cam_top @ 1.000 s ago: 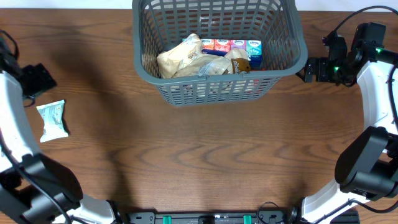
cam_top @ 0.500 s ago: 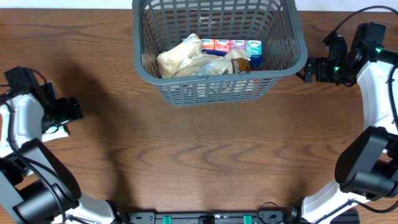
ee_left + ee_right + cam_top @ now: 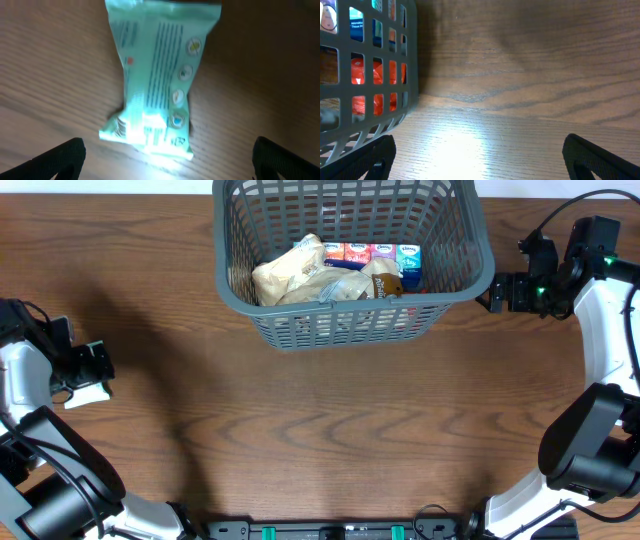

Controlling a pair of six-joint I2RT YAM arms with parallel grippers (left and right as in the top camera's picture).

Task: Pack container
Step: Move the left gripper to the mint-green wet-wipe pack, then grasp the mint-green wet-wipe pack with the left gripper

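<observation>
Overhead crops the container at its far rim; packet print blurred.

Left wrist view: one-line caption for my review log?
Open left end effector hovers over a pale green packet lying flat on the wooden table, not yet grasped.

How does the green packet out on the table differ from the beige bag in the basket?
The green packet is pale mint; the beige bag is tan. The green packet lies flat and alone on the table; the beige bag sits crumpled in the basket against other packs. Both are soft wrapped packs, and neither is gripped.
</observation>
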